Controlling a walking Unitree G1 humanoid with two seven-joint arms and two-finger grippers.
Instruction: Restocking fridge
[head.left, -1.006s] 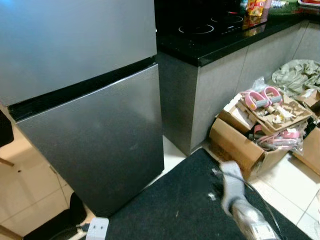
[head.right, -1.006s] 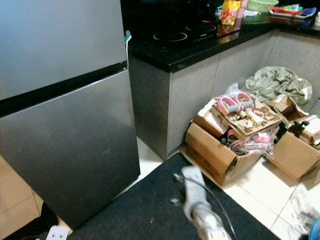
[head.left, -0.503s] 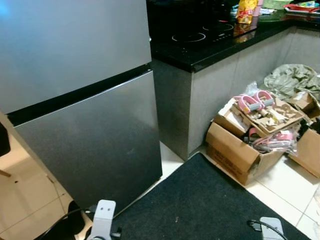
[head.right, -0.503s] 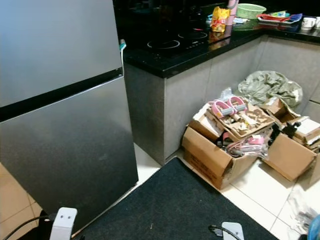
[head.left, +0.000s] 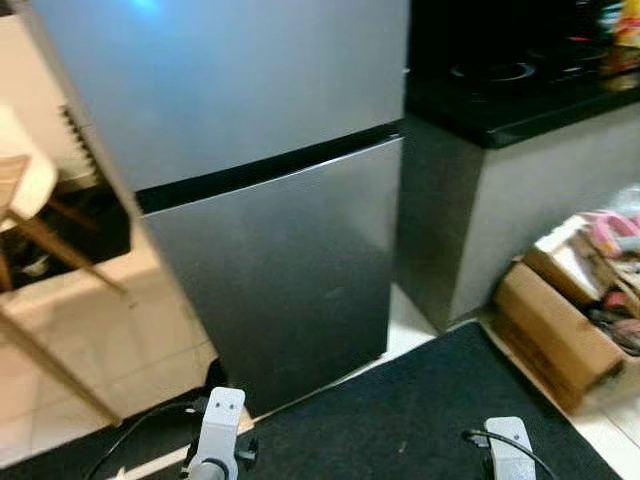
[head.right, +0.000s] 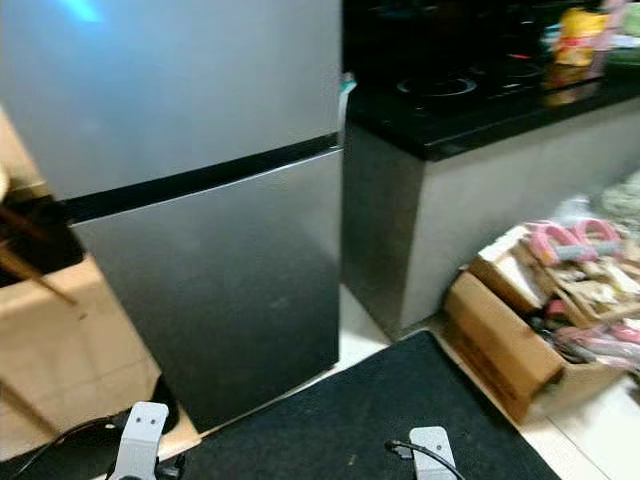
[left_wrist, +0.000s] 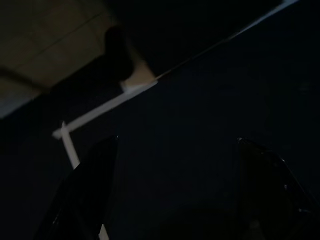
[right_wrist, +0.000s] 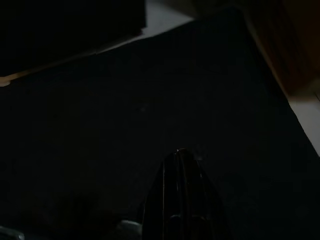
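Note:
The grey two-door fridge stands straight ahead, with its upper door (head.left: 230, 80) and lower door (head.left: 290, 270) both closed and a black gap between them. My two arms hang low over the black floor mat (head.left: 400, 410), the left arm (head.left: 218, 425) on the left and the right arm (head.left: 505, 445) on the right. In the dim left wrist view my left gripper (left_wrist: 175, 190) is open, its fingers (left_wrist: 85, 190) wide apart above the mat and holding nothing. My right gripper (right_wrist: 182, 200) shows as one dark closed shape over the mat, shut and empty.
A black counter with a hob (head.left: 510, 90) adjoins the fridge on the right, and a yellow snack bag (head.right: 575, 25) lies on it. Open cardboard boxes of clutter (head.left: 560, 320) sit on the floor at the right. Wooden furniture legs (head.left: 40, 240) stand at the left on beige tiles.
The camera has swung left, so the fridge now sits in the middle and the boxes at the right edge. My right arm, raised a second ago, has dropped low.

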